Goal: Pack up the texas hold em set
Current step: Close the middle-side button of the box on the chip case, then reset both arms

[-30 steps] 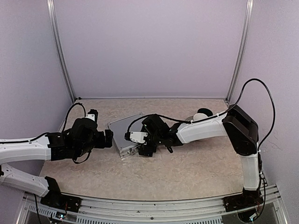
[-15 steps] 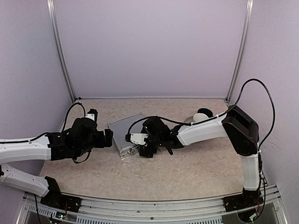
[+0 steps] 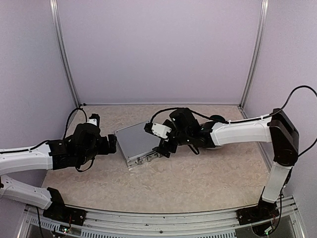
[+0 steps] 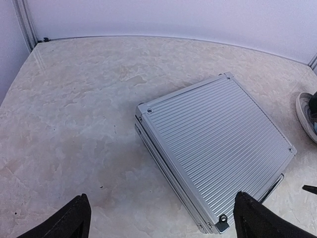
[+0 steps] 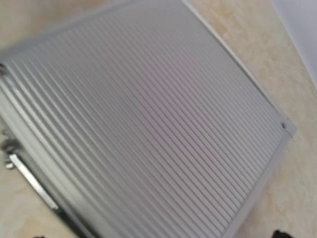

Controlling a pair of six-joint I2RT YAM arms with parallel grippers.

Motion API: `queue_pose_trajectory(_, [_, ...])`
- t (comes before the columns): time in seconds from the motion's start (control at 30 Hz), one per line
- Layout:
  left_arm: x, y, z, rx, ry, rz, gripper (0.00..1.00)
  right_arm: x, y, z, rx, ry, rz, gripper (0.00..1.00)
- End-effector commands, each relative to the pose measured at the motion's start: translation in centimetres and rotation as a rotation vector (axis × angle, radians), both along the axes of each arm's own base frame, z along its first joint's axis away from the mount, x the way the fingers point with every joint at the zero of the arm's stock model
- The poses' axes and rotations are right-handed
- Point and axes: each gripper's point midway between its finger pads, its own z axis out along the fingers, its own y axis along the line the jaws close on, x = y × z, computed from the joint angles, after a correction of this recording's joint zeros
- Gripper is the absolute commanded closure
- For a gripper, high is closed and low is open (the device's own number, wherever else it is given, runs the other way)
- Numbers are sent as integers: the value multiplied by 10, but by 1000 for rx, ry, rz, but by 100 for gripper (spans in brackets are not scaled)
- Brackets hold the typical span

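Briefcase: I am watching the silver ribbed briefcase (image 3: 137, 143) lying flat on the table (image 3: 198, 173) with its lid shut and its ribbed face turned up.
Handle edge: the handle (image 4: 272, 185) and latches are sitting on the briefcase's near-right edge, facing the arm bases.
Contents: nothing of the set is showing outside the briefcase.
Left gripper: the left gripper (image 3: 113, 144) is hovering just beside the briefcase's left corner, not touching it. In the left wrist view its two fingers (image 4: 74, 218) are standing wide apart with nothing between them.
Right gripper: the right gripper (image 3: 166, 148) is hanging over the briefcase's right edge, close above the lid. The right wrist view is blurred and filled by the ribs. I am seeing only one dark fingertip (image 5: 280, 233) far out at the lower right corner and none in the middle, so I am reading the jaws as spread and empty.
Saucer: a round grey saucer (image 4: 303, 111) is sitting on the table off the briefcase's right side, apart from it.
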Motion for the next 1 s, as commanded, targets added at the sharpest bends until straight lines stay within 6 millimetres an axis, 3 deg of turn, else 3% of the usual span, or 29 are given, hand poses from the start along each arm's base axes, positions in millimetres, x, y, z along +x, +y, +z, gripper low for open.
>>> queue_pose_trajectory(0.0, [6,9,21,-10,-51,36,1,-4,-29,17,108,91,-59,1])
queue_pose_trajectory(0.1, [10,11,34,4,-82,44,1,0,-53,41,190,94,-119,1])
queue_pose_trajectory(0.3, [22,18,59,-4,-144,68,1,23,-109,70,249,57,-354,1])
queue_pose_trajectory(0.53, [32,26,82,-76,-213,59,1,30,-163,103,422,129,-555,1])
queue_pose_trajectory(0.8, [24,48,100,-153,-312,101,1,16,-219,138,495,7,-726,1])
queue_pose_trajectory(0.97, [13,62,112,-124,-341,117,1,5,-232,141,513,-5,-748,1])
